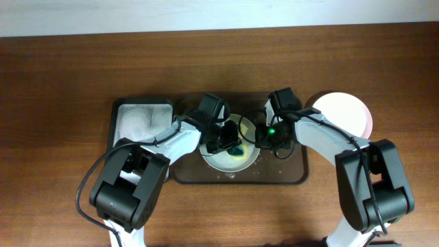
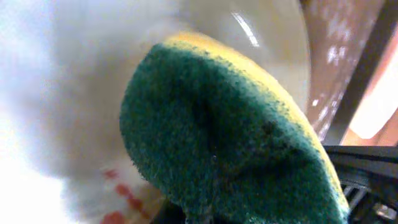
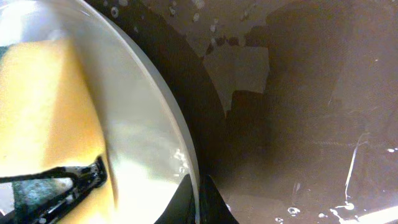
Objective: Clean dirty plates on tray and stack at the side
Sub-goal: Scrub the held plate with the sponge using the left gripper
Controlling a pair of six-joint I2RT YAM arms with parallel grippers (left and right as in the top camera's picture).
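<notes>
A white plate (image 1: 248, 161) lies on the dark brown tray (image 1: 296, 173), in its middle. My left gripper (image 1: 228, 143) is shut on a green and yellow sponge (image 1: 236, 151) and presses it on that plate. In the left wrist view the sponge (image 2: 230, 137) fills the middle and lower right of the frame, with red smears (image 2: 127, 196) on the plate (image 2: 74, 93) beside it. My right gripper (image 1: 261, 137) is shut on the plate's right rim (image 3: 198, 205), one finger on each side. The plate (image 3: 143, 143) and sponge (image 3: 43, 112) show in the right wrist view. A second plate (image 1: 343, 110) lies on the table right of the tray.
A smaller black tray (image 1: 118, 127) holding a white cloth (image 1: 140, 120) stands to the left of the brown tray. Water drops lie on the brown tray's floor (image 3: 311, 124). The arms reach in over the tray's left and right sides.
</notes>
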